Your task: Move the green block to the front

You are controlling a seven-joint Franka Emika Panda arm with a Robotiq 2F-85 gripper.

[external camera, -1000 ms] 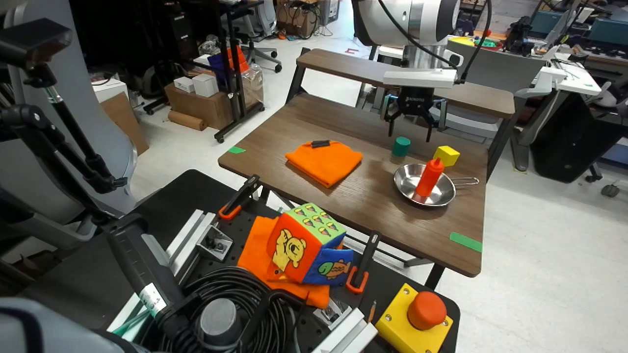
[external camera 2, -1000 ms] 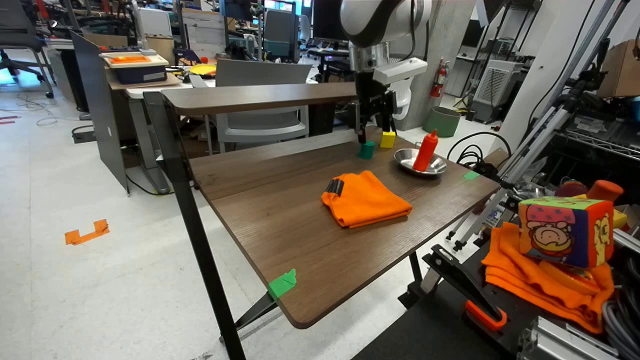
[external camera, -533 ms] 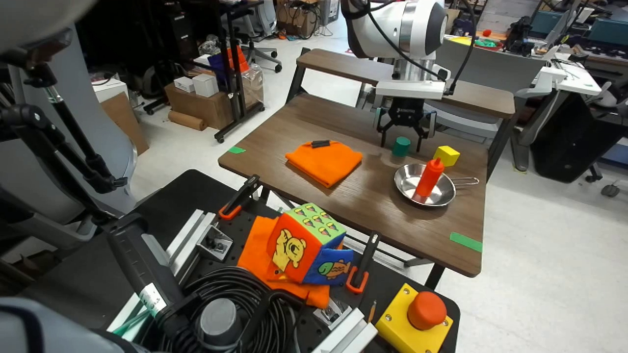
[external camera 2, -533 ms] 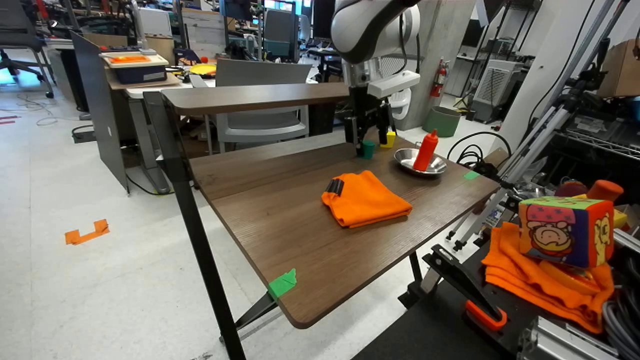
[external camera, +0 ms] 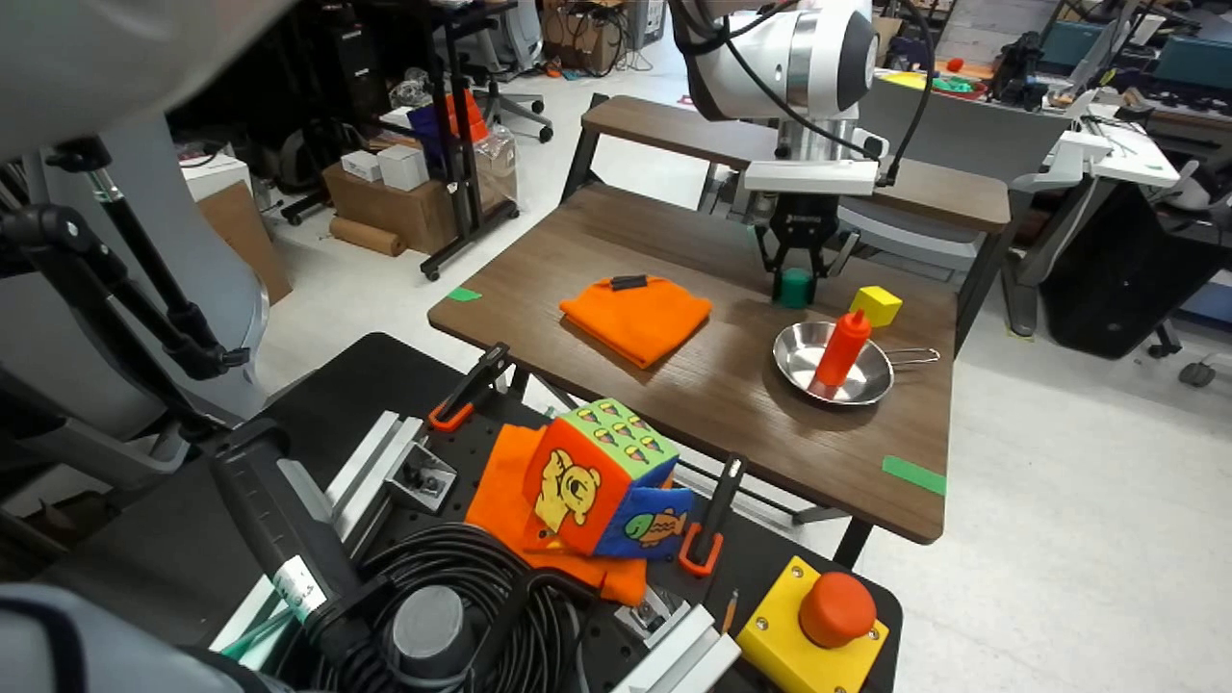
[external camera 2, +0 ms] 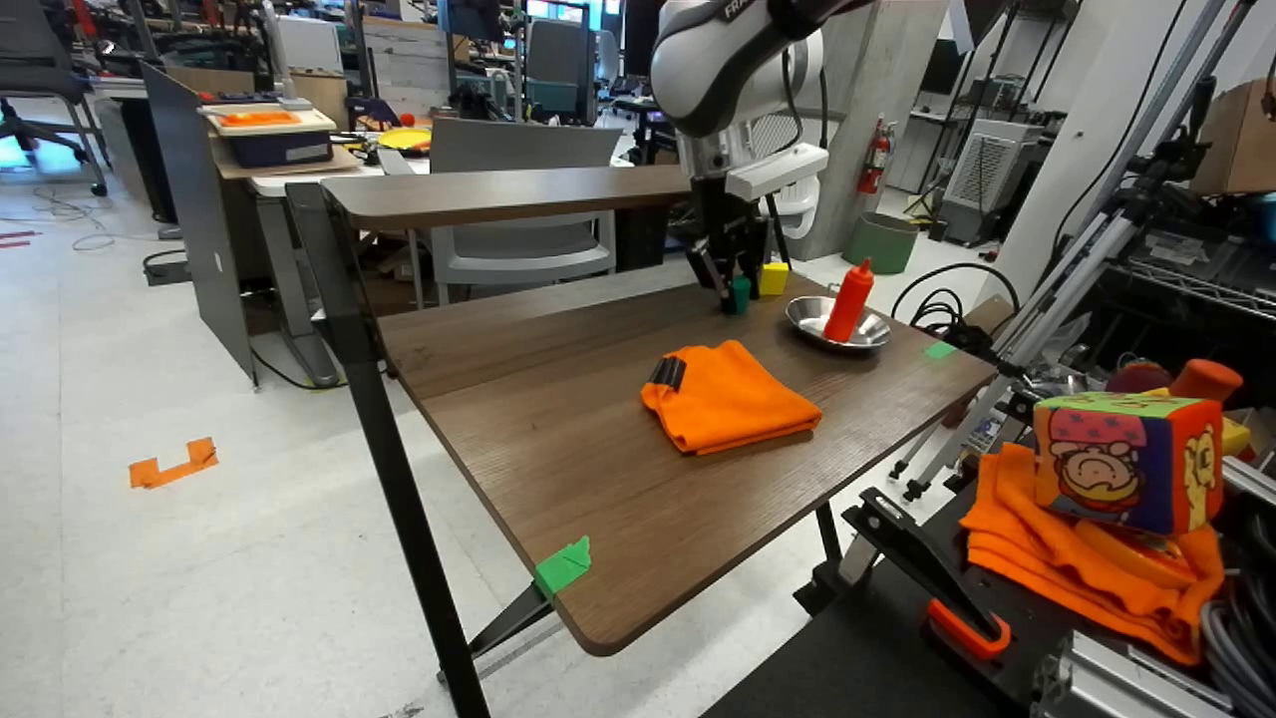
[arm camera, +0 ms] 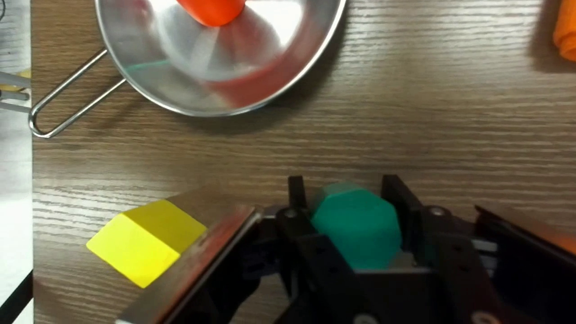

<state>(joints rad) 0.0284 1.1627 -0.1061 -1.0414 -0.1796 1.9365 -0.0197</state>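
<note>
Counter runs edgeward between orange cloth and metal pan; the part-closed gripper clasps the green block.

End effector around the green block, near a yellow block

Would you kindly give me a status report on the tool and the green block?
Tool closed on green block. Block apparently resting on table. Yellow block and pan with red bottle close by, possibly in the way.
</note>
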